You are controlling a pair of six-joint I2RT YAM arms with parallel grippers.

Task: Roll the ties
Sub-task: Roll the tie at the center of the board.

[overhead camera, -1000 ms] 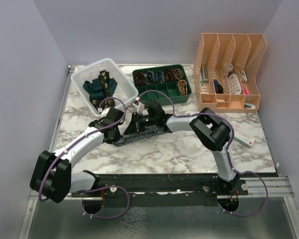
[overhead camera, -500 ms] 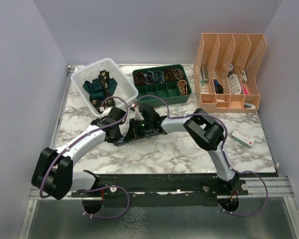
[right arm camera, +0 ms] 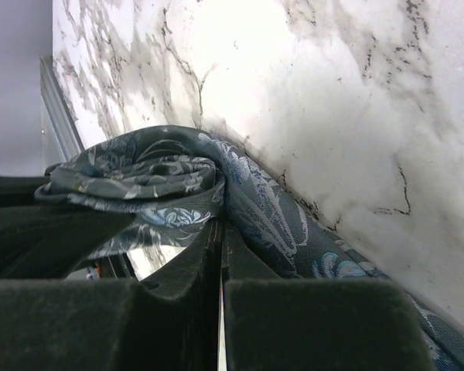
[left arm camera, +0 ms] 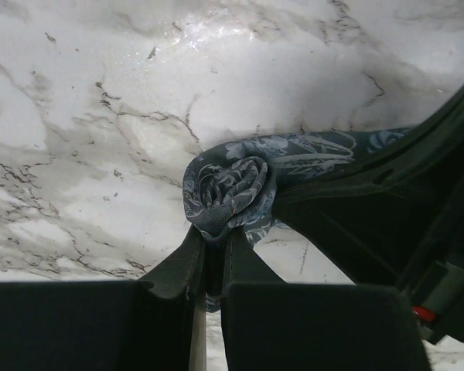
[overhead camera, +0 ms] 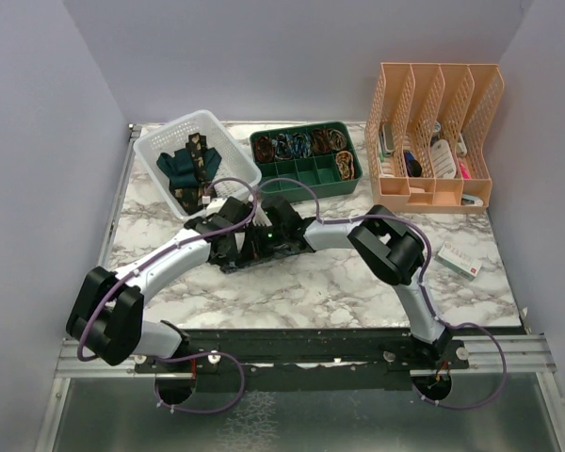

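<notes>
A blue-grey patterned tie (left arm camera: pixel 230 189) lies on the marble table, one end wound into a small roll. My left gripper (left arm camera: pixel 214 241) is shut on the lower edge of that roll. My right gripper (right arm camera: pixel 220 226) is shut on a bunched fold of the same tie (right arm camera: pixel 158 176), whose tail runs off to the lower right. From above, the left gripper (overhead camera: pixel 246 241) and right gripper (overhead camera: pixel 265 239) meet at mid-table and hide most of the tie. A teal tie (overhead camera: pixel 176 168) and a black-gold tie (overhead camera: pixel 200 155) lie in the white basket (overhead camera: pixel 169 127).
A green divided tray (overhead camera: pixel 311 193) with rolled ties in its back cells stands behind the grippers. A peach file organiser (overhead camera: pixel 438 132) stands at the back right. A small white box (overhead camera: pixel 457 259) lies at the table's right, beside the right arm's elbow (overhead camera: pixel 391 247).
My left gripper has moved only slightly, still beside the right gripper. The stretch of tie that lay flat on the table still lies there, mostly hidden by them. The right jaws have closed.
</notes>
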